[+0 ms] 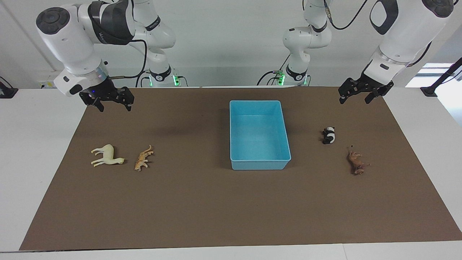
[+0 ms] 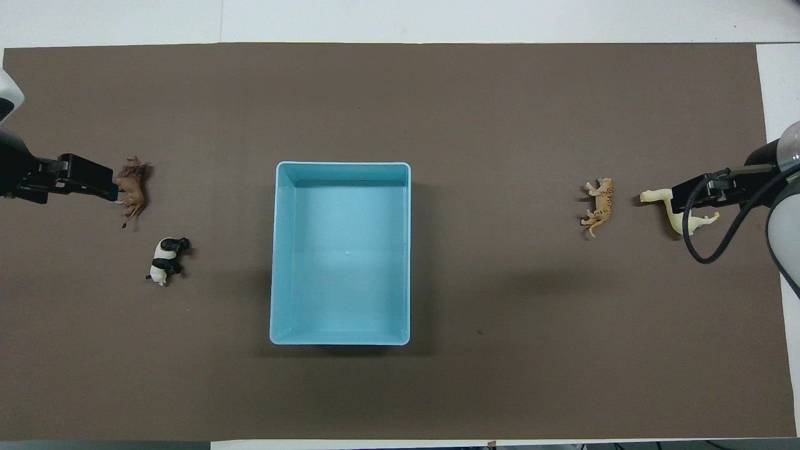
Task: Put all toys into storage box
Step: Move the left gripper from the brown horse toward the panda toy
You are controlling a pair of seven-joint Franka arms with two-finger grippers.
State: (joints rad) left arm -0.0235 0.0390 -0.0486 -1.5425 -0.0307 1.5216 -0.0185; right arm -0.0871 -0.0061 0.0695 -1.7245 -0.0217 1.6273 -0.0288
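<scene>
Mat [image 1: 202, 202], brown, over white table [image 1: 32, 151]; pale wall [image 1: 223, 39].

The storage box [image 1: 260, 134] [image 2: 341, 253] is plain light blue, inside and out. The long-necked figurine [image 1: 107, 155] [image 2: 674, 214] is cream, unpatterned. The cat figurine [image 1: 143, 157] [image 2: 599, 207] is orange-tan with darker spots and stripes. The panda figurine [image 1: 328, 135] [image 2: 165, 260] is black and white in 2-tone patches. The 4th figurine [image 1: 355, 162] [image 2: 132, 190] is reddish dark brown. All lie on a plain brown mat [image 1: 202, 202] [image 2: 500, 112] covering a white tabletop [image 1: 32, 144] [image 2: 437, 19]. Both arms are white with black grippers.
</scene>
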